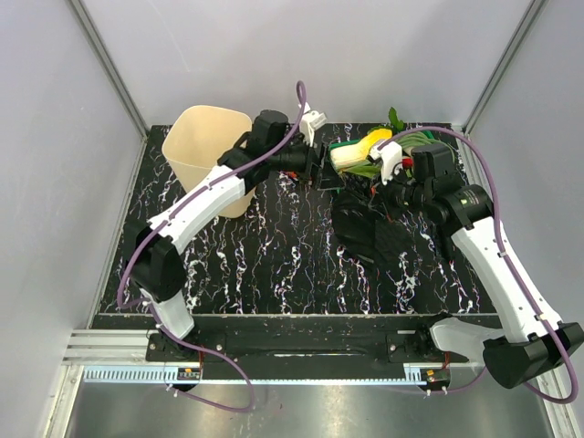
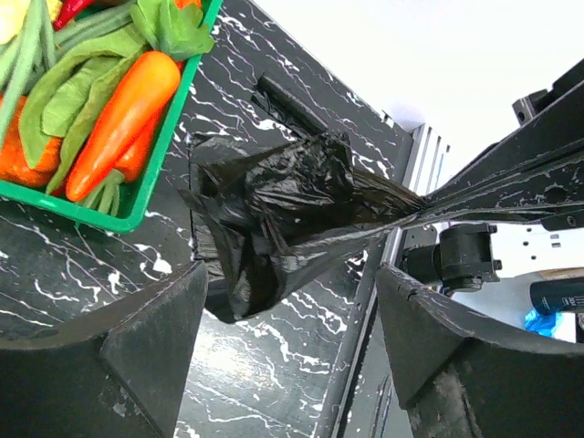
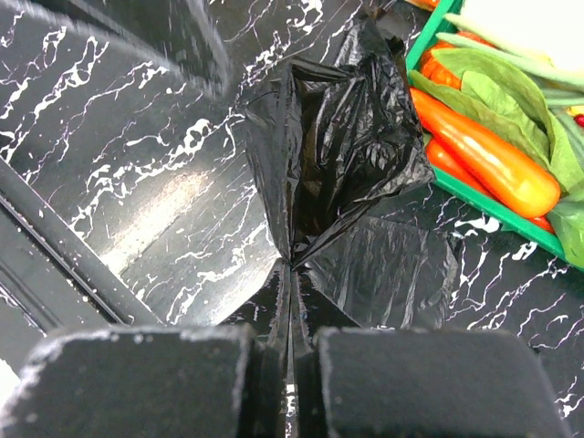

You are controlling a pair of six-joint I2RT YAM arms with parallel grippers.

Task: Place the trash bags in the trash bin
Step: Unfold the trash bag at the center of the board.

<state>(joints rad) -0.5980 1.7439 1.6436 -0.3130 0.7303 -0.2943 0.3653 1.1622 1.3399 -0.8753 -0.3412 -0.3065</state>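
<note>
A crinkly black trash bag hangs bunched from my right gripper, whose jaws are shut tight on a pinched fold of it. A flatter black sheet lies on the table beneath; I cannot tell if it is the same bag. From above, the bag is a dark heap right of centre under the right gripper. My left gripper is open, fingers wide apart just short of the bag, holding nothing. The cream trash bin stands upright at the back left, behind the left gripper.
A green tray of carrots, leaves and other vegetables sits at the back, just behind the bag. The table is black with white veins, and grey walls enclose it.
</note>
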